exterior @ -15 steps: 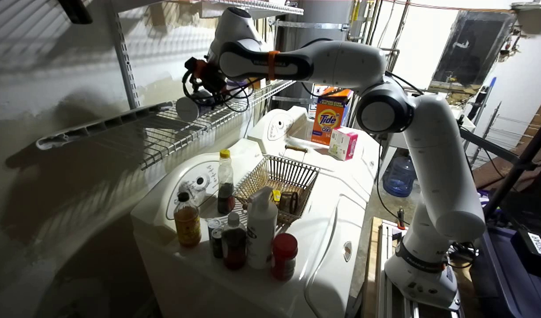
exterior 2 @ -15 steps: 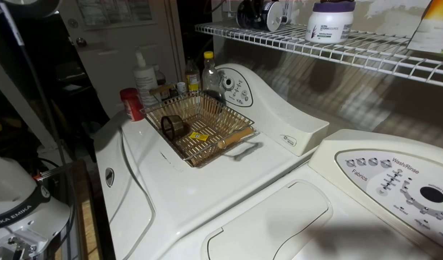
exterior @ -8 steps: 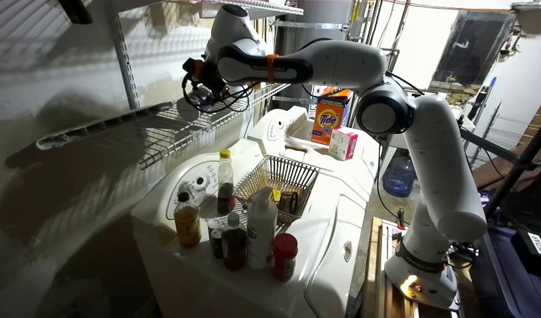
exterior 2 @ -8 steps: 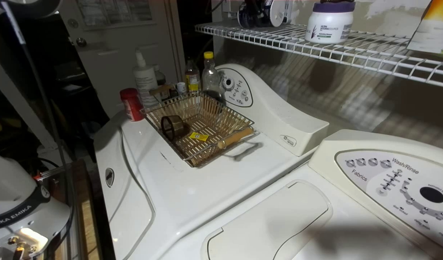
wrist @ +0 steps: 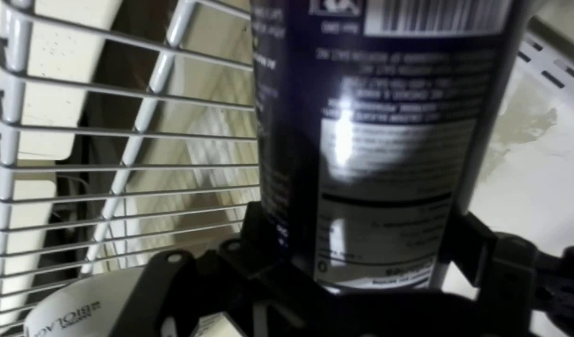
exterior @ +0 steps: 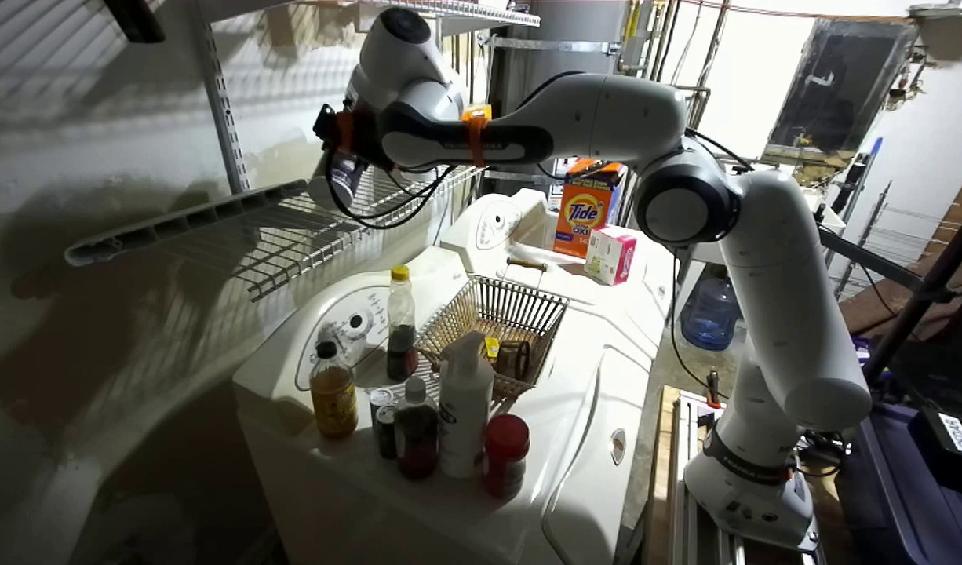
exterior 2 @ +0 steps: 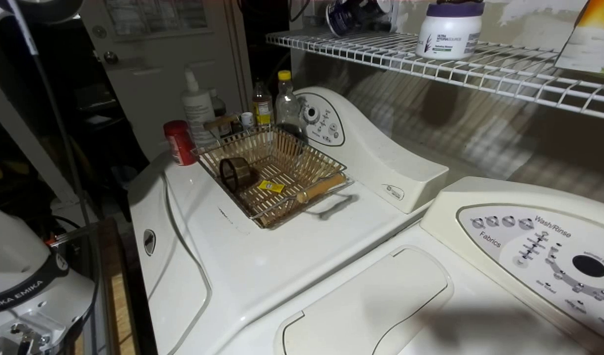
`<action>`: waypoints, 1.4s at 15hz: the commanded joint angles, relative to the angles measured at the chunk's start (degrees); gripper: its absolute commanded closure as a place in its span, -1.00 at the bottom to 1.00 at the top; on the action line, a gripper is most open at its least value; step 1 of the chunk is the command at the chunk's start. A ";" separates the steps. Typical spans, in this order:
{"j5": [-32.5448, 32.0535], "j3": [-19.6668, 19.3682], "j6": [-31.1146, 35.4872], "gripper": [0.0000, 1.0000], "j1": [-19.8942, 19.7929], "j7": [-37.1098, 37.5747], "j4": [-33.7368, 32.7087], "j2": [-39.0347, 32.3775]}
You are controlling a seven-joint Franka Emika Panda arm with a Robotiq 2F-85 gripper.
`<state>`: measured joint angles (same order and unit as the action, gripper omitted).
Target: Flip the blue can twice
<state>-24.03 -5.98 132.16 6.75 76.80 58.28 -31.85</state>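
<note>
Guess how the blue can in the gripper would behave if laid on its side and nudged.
The blue can would probably roll, given its round sides. Its glossy highlight suggests a smooth, maybe slippery surface. Likely stiff, too: no dent shows near the gripper.

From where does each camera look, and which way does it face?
In an exterior view: high, at the end with the red jar, facing down over the basket towards the Tide box; the arm shows almost whole.
In an exterior view: high, near the Wash/Rinse panel, facing over the basket towards the door; at left show the base and some arm.
Wrist view: behind the jaws, which show closed on the blue can, facing it and the wire shelf.
Both exterior views share the basket and base.
</note>
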 commanded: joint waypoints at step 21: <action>-33.24 -15.66 47.93 -0.34 4.45 1.36 20.81 6.93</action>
<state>-53.06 -17.47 176.08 8.71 72.43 76.25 -26.95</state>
